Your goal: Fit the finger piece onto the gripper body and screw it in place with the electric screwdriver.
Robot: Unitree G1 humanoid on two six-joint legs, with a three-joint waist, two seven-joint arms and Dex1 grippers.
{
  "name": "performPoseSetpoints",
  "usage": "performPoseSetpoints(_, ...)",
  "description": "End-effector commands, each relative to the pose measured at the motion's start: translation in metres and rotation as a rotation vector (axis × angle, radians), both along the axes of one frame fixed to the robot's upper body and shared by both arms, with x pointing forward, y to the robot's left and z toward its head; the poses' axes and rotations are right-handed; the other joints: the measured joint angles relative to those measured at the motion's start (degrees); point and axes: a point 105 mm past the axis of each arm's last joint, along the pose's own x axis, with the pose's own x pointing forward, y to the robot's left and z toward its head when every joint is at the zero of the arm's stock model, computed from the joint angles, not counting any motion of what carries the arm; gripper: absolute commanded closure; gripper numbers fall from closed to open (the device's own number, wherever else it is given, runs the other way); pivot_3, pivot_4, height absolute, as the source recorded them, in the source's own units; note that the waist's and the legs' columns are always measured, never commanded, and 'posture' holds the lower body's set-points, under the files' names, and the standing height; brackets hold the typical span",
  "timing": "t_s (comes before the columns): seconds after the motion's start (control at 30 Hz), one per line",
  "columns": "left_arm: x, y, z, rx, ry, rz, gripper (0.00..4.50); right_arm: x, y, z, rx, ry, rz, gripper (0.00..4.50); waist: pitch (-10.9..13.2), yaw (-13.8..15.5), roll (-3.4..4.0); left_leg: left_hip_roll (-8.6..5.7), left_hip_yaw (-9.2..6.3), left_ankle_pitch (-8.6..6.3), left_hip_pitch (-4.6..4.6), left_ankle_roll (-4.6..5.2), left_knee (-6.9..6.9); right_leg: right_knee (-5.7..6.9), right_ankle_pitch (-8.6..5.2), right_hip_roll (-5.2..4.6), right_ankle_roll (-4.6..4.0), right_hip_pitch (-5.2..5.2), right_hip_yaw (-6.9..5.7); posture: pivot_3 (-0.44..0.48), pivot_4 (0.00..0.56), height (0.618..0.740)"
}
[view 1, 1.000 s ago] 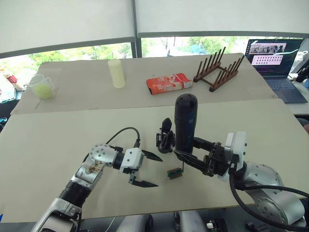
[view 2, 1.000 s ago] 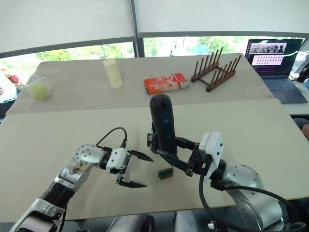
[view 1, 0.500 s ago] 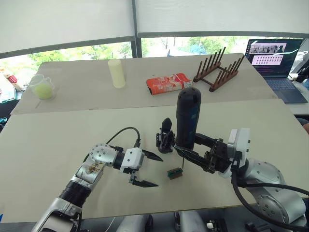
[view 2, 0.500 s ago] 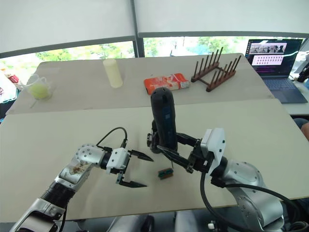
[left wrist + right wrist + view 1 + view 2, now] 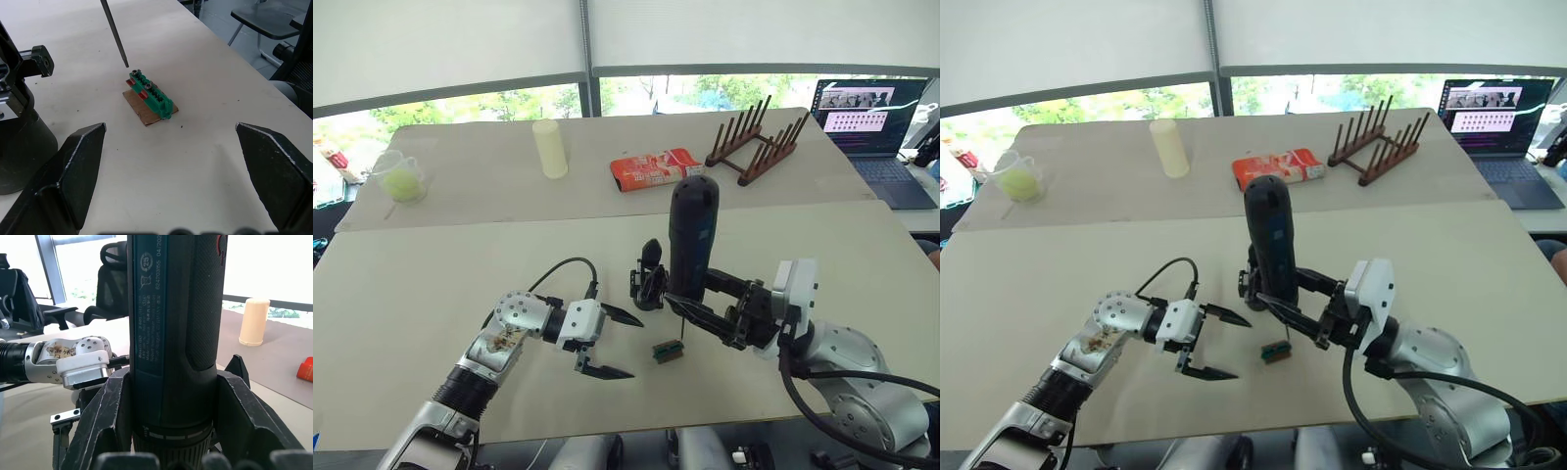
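Left wrist view: bit [image 5: 114,32] above green block [image 5: 150,93].

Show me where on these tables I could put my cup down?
Bare tabletop lies left of the left gripper, and right of the right gripper toward the laptop. It's crowded around the gripper body, screwdriver and green block.
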Motion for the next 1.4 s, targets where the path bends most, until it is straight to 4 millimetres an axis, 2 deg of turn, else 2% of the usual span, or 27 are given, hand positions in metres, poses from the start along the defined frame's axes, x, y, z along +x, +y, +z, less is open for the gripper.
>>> performPoseSetpoints(0.03,0.0019,-0.0006,0.0069,-0.006,-0.039,-0.005,0.0,-0.0078,0.0033,0.0121,0.022,-0.064,0.023,2.6,0.0,-0.01,0.0,0.0,0.0,0.0,0.0,0.0,0.0,0.0,0.0,0.0,0.0,0.0,0.0,0.0,0.15,0.74)
performPoseSetpoints(1.4,0.003,-0.0017,0.0069,-0.012,-0.038,-0.002,0.0,-0.0107,0.0003,0.0138,-0.02,-0.078,0.037,2.6,0.0,0.0,0.0,0.0,0.0,0.0,0.0,0.0,0.0,0.0,0.0,0.0,0.0,0.0,0.0,0.0,0.15,0.74)
